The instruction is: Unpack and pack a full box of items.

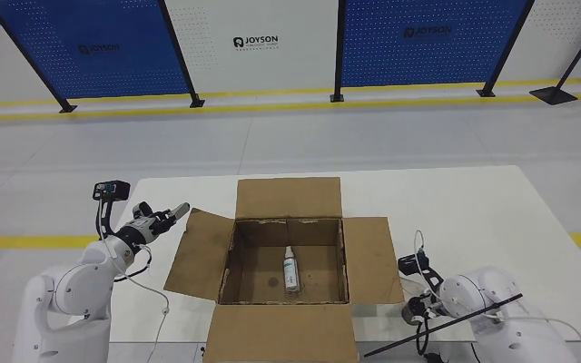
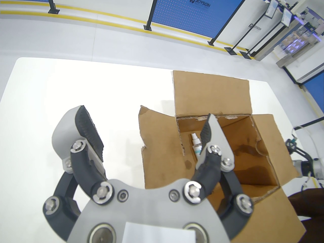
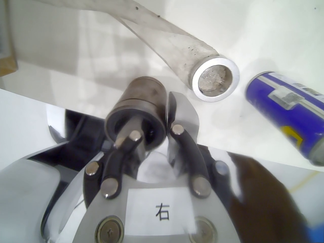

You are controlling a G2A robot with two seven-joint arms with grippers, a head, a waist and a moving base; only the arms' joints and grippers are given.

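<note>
Top view.
- Item 1: cardboard box, mid-table, all four flaps folded outward, I judge so I can reach straight down.
- Item 2: spray bottle, lying flat on the box floor, cap toward 12 o'clock. It is the one item I see inside, so the unpacking looks nearly done.
- Item 3: my left gripper, at 9 o'clock of the box, over the bare white table.
- Item 4: my right arm, at 4 o'clock of the box, off the flap.

Left wrist view.
- My left jaws are spread wide with nothing between them, aimed left of the box opening. The bottle lies beyond them. I judge this a ready pose for the last pick.

Right wrist view.
- Item 5: my right gripper, clamped on a dark hollow cylinder, one pad flat against its wall to grip it.
- Item 6: pale tube with a metal-ringed end, near the cylinder.
- Item 7: blue aerosol can, on its side just beside that tube end and apart from it. I judge this the set-down area.
</note>
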